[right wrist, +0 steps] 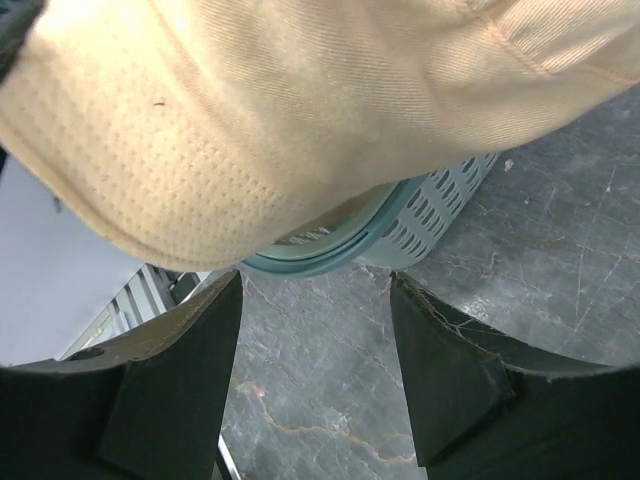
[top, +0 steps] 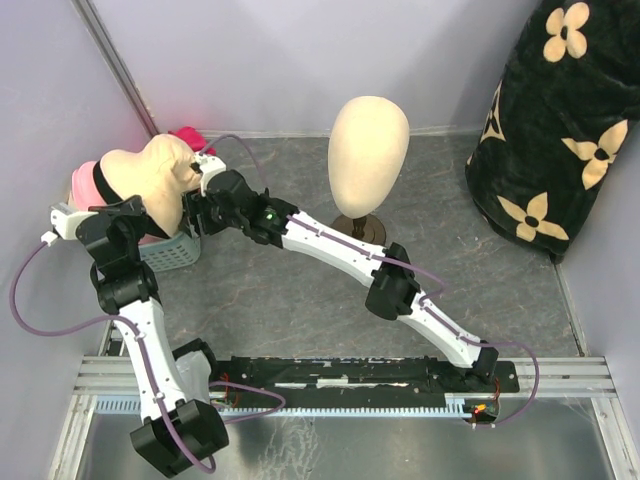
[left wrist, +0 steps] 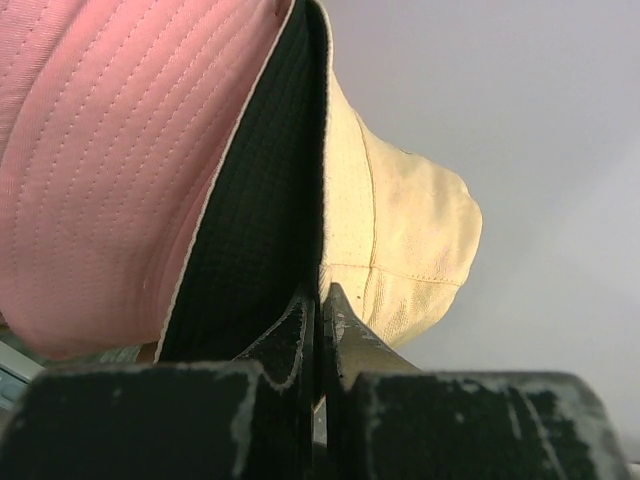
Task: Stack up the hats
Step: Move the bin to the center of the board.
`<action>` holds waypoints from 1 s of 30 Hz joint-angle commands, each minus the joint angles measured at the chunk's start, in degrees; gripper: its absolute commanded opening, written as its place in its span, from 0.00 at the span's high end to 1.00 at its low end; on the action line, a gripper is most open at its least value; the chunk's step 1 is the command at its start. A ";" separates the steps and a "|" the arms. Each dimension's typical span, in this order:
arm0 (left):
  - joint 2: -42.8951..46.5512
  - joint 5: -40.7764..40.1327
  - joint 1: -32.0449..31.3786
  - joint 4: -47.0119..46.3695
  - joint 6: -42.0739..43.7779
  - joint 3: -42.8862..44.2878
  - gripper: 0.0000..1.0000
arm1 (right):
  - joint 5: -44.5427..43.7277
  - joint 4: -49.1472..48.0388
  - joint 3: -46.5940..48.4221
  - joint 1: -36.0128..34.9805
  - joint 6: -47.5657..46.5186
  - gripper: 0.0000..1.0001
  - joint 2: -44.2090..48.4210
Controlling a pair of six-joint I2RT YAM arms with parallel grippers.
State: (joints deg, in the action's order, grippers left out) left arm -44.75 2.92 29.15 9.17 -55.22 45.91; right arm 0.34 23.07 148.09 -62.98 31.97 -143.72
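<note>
Nested hats sit over a basket at the left: a pink hat (top: 80,186) outermost, a black hat (left wrist: 255,220) inside it, and a beige hat (top: 152,178) against that. In the left wrist view the pink, black and beige hats (left wrist: 400,230) fill the left and middle of the frame. My left gripper (left wrist: 322,300) is shut where the black and beige brims meet, pinching their edge. My right gripper (right wrist: 315,290) stands open just below the beige hat (right wrist: 260,110), nothing between its fingers. Seen from above, it (top: 205,190) is at the beige hat's right side.
The pale blue slotted basket (top: 172,250) stands under the hats, with its rim (right wrist: 330,250) just ahead of my right fingers. A cream mannequin head (top: 368,145) stands mid-table. A magenta cloth bundle (top: 190,137) lies behind the basket. A black floral bag (top: 560,130) fills the right corner.
</note>
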 commanded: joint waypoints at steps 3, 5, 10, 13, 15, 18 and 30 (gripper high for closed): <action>2.79 -1.34 0.58 1.25 2.54 -1.01 0.97 | 1.57 -2.13 4.39 0.55 1.72 0.31 -2.73; 3.71 -1.36 0.56 1.08 1.74 -2.19 0.97 | 1.94 -2.34 4.65 0.86 2.03 0.31 -3.05; 5.58 -1.24 0.56 2.25 1.16 -3.81 0.97 | 1.95 -3.40 4.50 1.10 2.43 0.32 -4.94; 6.85 -1.57 0.61 3.40 0.74 -4.55 0.97 | 1.93 -3.85 5.07 1.04 2.92 0.33 -5.64; 7.84 -2.21 0.58 4.34 0.43 -4.84 0.97 | 2.06 -3.83 6.05 1.02 3.09 0.33 -6.42; 8.93 -2.68 0.54 5.54 0.90 -4.83 0.97 | 2.83 -3.88 7.05 1.11 3.49 0.34 -7.37; 10.74 -0.47 0.55 8.32 2.57 -6.13 0.97 | 7.42 -4.08 7.88 1.10 2.82 0.38 -8.41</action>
State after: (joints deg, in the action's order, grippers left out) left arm -34.92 1.50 29.34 13.80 -55.20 40.07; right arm 4.95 21.39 152.66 -61.98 35.09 -151.35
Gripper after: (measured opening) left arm 0.055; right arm 0.626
